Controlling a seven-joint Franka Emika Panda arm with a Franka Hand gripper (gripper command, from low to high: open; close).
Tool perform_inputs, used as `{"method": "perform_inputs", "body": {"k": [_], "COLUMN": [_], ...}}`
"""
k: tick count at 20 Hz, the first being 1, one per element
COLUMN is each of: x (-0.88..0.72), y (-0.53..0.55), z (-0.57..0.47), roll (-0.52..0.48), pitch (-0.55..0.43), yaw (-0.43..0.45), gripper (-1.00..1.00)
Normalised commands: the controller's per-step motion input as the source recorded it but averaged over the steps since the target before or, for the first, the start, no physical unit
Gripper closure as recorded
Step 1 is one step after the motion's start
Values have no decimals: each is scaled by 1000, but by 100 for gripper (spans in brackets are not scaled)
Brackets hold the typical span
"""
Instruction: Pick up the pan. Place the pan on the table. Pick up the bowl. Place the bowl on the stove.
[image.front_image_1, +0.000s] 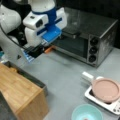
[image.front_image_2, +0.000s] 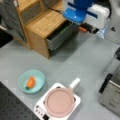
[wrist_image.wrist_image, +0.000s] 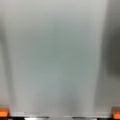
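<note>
**Nothing moved yet: pan on stove, bowl on table**

Nearest a front view's bottom edge, the bowl (image.front_image_1: 87, 113) sits on the table (image.front_image_1: 67, 75) with orange food inside, just beside the stove (image.front_image_1: 110, 103). I judge no step done: the pan (image.front_image_1: 105, 89) rests on the stove. Farther back stands a toaster oven (image.front_image_1: 92, 37), a wooden box (image.front_image_1: 20, 92) to the left. My gripper (image.front_image_1: 48, 49) hangs high, well apart from both, orange fingertips (wrist_image.wrist_image: 3, 112) spread wide, holding nothing.

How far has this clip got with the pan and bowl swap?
Nothing looks done yet. The pan sits on the stove, and the bowl rests on the table beside it. The pincer hangs far from both, near the toaster oven, holding nothing. Both moves remain.
</note>
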Motion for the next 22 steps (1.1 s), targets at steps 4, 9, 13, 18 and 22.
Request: {"method": "perform_inputs", "body": {"k": [4, 9, 13, 18, 22], "x": [77, 193, 193, 167, 149], "y": [25, 119, 167, 163, 126], "z": [-35, -137, -93, -113, -182], "roll": [101, 34, -9, -21, -29], "pitch": [87, 51, 35, 7, -17], "yaw": [94, 91, 76, 46, 16], "gripper": [-100, -100, -100, -100, -100]}}
